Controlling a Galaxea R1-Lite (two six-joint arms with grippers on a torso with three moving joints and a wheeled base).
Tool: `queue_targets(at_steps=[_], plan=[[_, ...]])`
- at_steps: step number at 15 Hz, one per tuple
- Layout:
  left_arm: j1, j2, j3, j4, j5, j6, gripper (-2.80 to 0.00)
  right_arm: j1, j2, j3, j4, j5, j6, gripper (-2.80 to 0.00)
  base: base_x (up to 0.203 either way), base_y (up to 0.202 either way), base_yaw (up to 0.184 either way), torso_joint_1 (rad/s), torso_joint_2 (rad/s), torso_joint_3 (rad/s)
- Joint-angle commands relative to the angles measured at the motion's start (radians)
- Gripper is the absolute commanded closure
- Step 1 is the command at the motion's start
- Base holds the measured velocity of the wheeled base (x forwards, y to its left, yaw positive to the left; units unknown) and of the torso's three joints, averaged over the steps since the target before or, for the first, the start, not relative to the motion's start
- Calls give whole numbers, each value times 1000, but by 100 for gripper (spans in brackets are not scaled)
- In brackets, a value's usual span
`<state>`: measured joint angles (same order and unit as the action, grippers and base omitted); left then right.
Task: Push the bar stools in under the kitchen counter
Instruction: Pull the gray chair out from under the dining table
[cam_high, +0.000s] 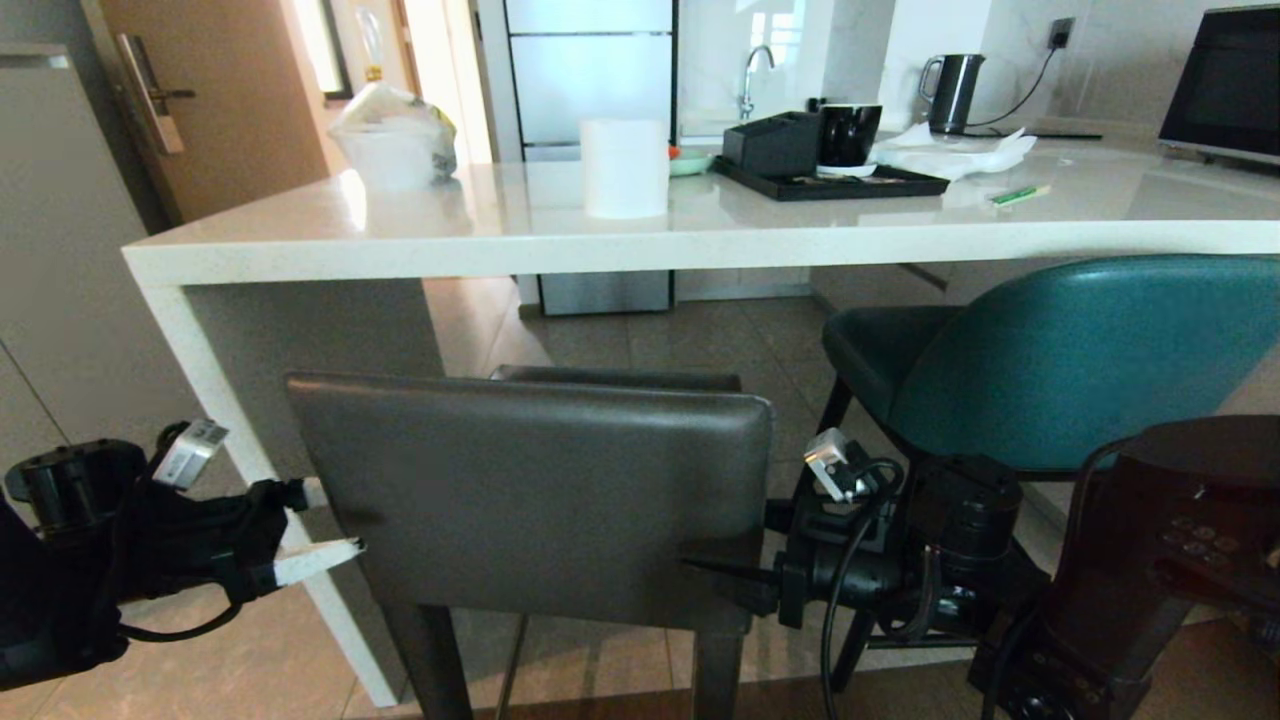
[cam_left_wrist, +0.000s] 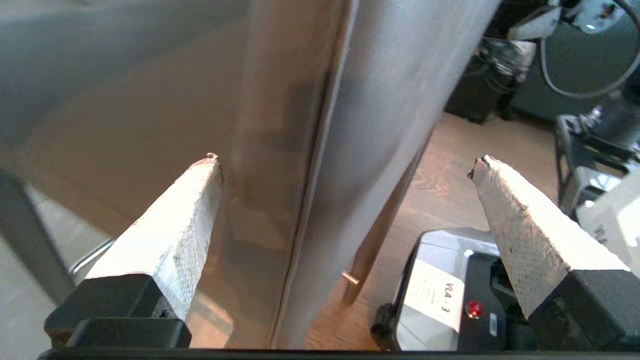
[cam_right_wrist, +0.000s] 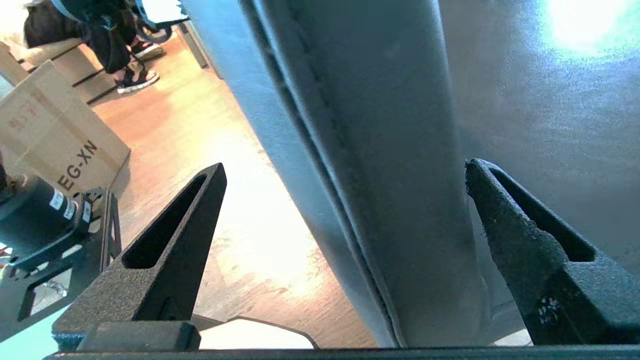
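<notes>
Here, left gripper (cam_high: 320, 528) and right gripper (cam_high: 722, 572) both spread wide, straddled opposite edges of grey stool's back (cam_high: 530, 490) below counter (cam_high: 700, 235).

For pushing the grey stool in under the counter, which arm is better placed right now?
Neither clearly: the left gripper and right gripper flank the grey stool, each open astride a side edge of its back. Using both looks best.

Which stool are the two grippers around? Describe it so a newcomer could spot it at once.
Find the long white counter. Two stools stand before it; take the grey stool near the counter's end panel. Unlike the rounded teal stool, its back is flat and square, with the left gripper and right gripper at its sides.
</notes>
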<state>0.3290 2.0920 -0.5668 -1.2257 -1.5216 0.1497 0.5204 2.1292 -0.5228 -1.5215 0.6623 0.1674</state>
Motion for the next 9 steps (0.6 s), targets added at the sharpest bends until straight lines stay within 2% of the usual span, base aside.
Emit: queue_targets(at_steps=[1, 4, 9], plan=[[-20, -3, -7, -8, -8, 0, -280, 1, -7, 1, -8, 3, 1, -280, 0, 0, 0, 0, 0, 0], [-48, -7, -8, -8, -8, -7, -280, -2, -17, 9, -8, 0, 3, -280, 0, 0, 0, 0, 0, 0], [-48, -6, -8, -9, -8, -7, -280, -5, -14, 10, -8, 2, 3, -280, 0, 0, 0, 0, 0, 0]])
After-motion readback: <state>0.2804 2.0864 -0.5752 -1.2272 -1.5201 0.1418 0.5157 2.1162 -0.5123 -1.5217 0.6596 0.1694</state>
